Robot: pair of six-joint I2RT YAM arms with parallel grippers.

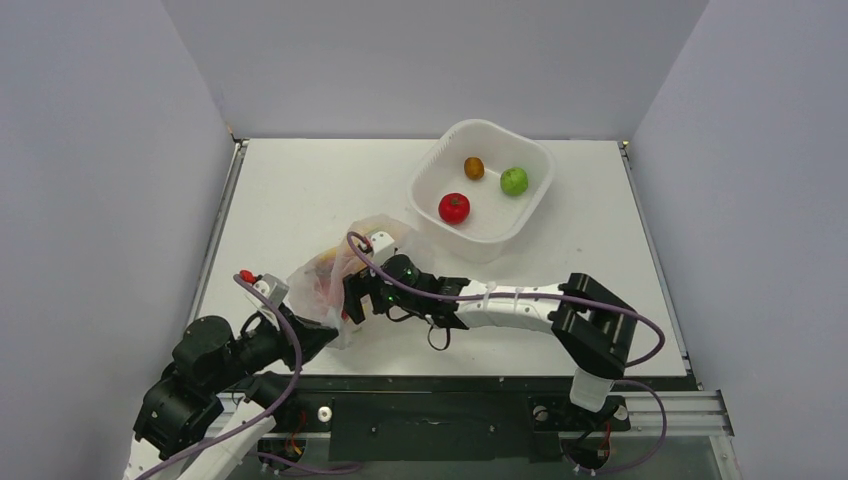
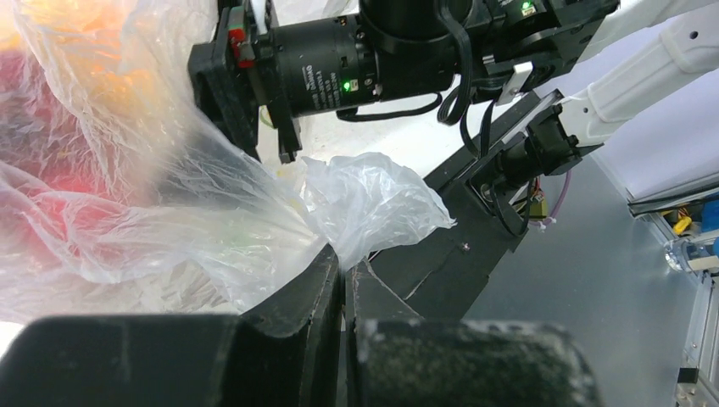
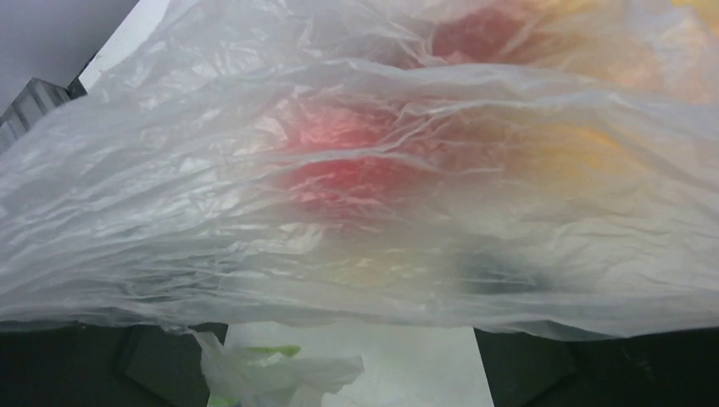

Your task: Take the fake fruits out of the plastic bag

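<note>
The plastic bag (image 1: 335, 272) hangs crumpled over the table's near left. It fills the right wrist view (image 3: 254, 212) and shows in the left wrist view (image 2: 169, 212). Through its film I see a red fruit (image 3: 343, 165) and an orange-yellow fruit (image 3: 585, 148); their exact shapes are blurred. My left gripper (image 1: 318, 322) is shut on a fold of the bag (image 2: 343, 261) at its near edge. My right gripper (image 1: 356, 297) is open at the bag's right side; the film drapes over its spread fingers (image 3: 127, 365) and hides the tips. A red round fruit (image 1: 454, 207) lies in the white tub.
The white rigid tub (image 1: 432, 160) stands at the back right, also holding a green apple (image 1: 514, 181) and a small brown oval fruit (image 1: 474, 167). The right arm (image 1: 520, 305) stretches low across the table's near middle. Grey walls close in both sides.
</note>
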